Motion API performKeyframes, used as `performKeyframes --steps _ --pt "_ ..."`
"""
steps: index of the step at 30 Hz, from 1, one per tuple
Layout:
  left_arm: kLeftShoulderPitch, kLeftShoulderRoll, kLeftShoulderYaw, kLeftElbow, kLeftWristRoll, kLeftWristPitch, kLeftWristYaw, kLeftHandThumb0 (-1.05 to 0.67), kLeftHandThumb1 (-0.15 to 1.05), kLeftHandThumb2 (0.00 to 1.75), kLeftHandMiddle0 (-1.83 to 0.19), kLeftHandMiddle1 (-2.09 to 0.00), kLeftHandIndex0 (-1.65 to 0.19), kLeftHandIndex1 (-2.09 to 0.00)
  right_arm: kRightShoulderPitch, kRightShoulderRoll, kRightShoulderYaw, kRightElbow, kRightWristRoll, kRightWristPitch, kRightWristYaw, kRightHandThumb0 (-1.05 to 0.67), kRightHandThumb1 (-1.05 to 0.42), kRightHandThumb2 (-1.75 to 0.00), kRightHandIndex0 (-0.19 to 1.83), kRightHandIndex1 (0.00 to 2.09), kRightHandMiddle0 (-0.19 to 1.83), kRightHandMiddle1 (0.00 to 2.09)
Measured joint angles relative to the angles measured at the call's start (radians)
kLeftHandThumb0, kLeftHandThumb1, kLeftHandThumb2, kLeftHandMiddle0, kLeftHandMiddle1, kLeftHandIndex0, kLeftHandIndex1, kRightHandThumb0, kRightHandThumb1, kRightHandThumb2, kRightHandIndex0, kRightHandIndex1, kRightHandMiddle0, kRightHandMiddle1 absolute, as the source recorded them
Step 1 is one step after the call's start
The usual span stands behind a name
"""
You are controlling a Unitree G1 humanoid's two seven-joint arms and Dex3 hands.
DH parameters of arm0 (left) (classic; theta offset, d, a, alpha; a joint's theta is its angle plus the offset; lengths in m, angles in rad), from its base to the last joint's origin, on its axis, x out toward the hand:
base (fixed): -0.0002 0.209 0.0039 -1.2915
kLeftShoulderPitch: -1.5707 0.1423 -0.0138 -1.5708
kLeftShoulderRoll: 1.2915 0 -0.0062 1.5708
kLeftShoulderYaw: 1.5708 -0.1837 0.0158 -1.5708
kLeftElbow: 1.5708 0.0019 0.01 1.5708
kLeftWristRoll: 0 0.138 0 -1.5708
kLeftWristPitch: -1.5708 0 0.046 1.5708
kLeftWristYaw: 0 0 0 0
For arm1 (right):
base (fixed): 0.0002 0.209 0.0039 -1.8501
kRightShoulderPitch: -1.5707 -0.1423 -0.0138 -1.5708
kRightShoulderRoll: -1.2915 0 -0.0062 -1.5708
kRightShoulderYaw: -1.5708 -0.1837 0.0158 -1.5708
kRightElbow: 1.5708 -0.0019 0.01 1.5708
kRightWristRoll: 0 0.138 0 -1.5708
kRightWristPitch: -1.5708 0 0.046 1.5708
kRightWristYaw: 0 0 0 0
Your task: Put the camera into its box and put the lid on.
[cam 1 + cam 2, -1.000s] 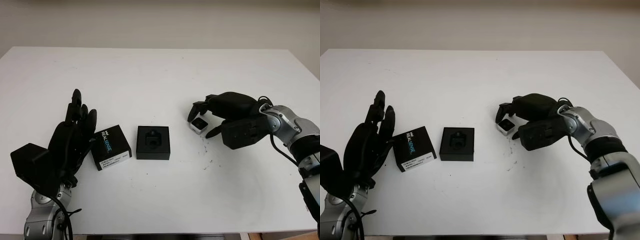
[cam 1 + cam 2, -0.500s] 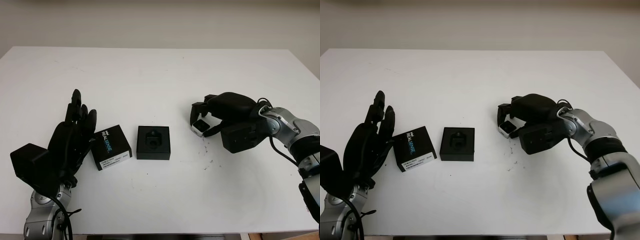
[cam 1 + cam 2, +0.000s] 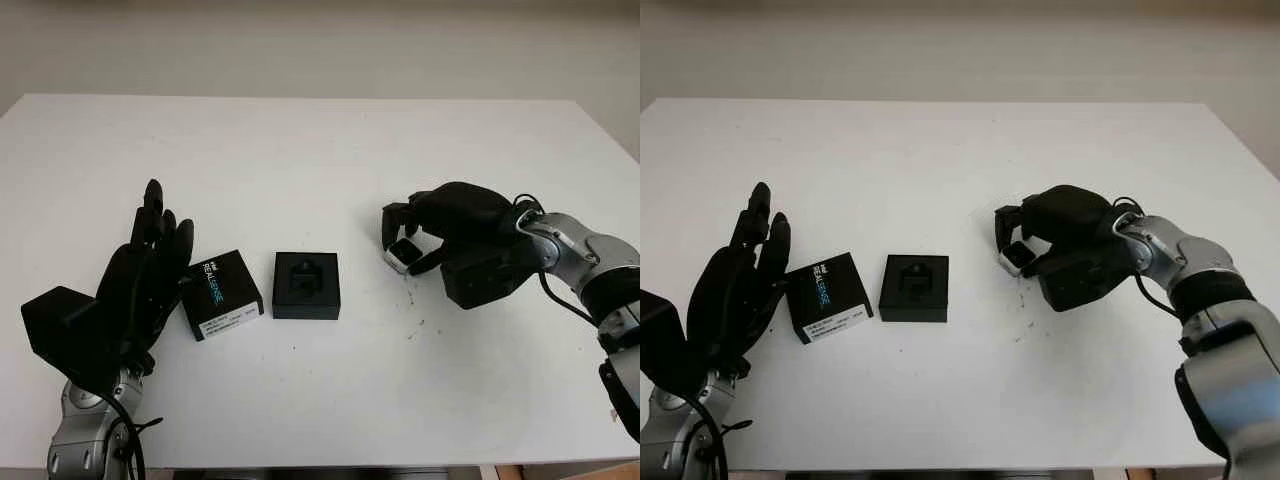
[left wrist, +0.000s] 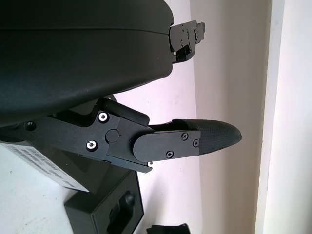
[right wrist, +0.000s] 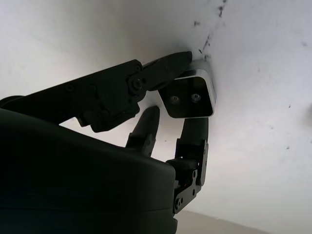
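My left hand (image 3: 140, 275) was open, holding nothing, just left of the lid (image 3: 222, 294) on the white table (image 3: 300, 150). Right of the lid, close by it, sat the open box (image 3: 306, 285). Farther right, my right hand (image 3: 455, 235) had its fingers (image 5: 168, 66) clamped on the camera (image 3: 403, 253), low at the table.

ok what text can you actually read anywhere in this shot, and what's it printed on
"REALSENSE": printed in white and blue on the top of the black lid, which lies on the table beside the open left hand.
White sticker along the lid's near edge: fine print, too small to read.
Open box: no readable text.
Camera, gripped by the right hand: no readable text.
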Motion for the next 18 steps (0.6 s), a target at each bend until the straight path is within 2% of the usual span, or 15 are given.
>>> performKeyframes --steps 10,18 --pt "0.0 -0.006 -0.006 -0.001 0.004 0.0 0.008 -0.67 1.05 0.48 0.19 0.0 0.19 0.0 0.052 0.027 -0.107 -0.078 0.19 0.133 0.167 -0.35 -0.98 -0.06 0.29 0.06 0.25 1.79" --pt "0.0 -0.009 -0.017 0.0 0.006 -0.004 0.008 -0.66 1.05 0.49 0.19 0.0 0.19 0.0 0.112 0.032 -0.173 -0.276 0.283 0.294 0.28 -0.31 -0.99 -0.06 0.28 0.05 0.22 1.86"
